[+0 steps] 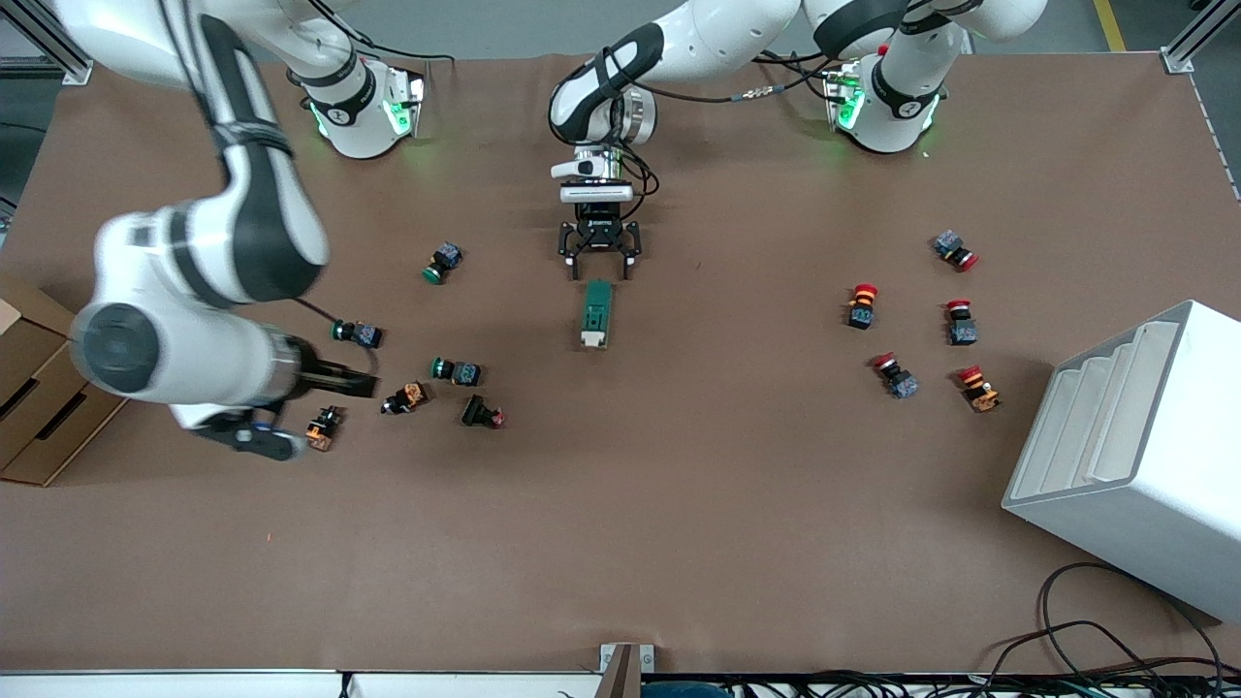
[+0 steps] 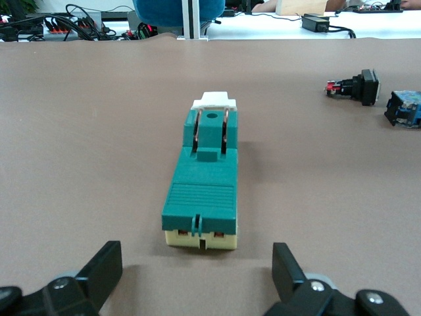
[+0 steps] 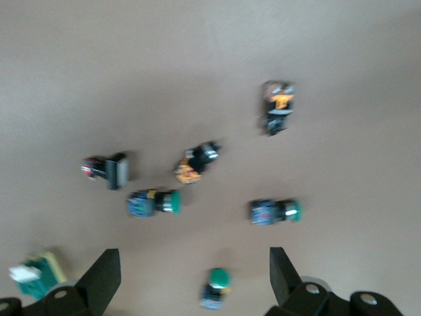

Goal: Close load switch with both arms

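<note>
The load switch (image 1: 596,312), a dark-green oblong block with a cream end, lies flat at mid-table. In the left wrist view it (image 2: 204,184) lies just ahead of the fingertips, lengthwise, its white lever piece at the end away from the gripper. My left gripper (image 1: 598,260) hangs low, open and empty, just off the switch's end that is farther from the front camera (image 2: 195,276). My right gripper (image 1: 354,383) is open and empty over the cluster of push buttons toward the right arm's end (image 3: 194,289). The switch shows at that view's edge (image 3: 36,275).
Green (image 1: 444,262), orange (image 1: 405,397) and black-red (image 1: 482,414) push buttons lie under and around the right gripper. Several red push buttons (image 1: 861,305) lie toward the left arm's end. A white stepped box (image 1: 1134,456) and a cardboard box (image 1: 39,388) stand at the table's ends.
</note>
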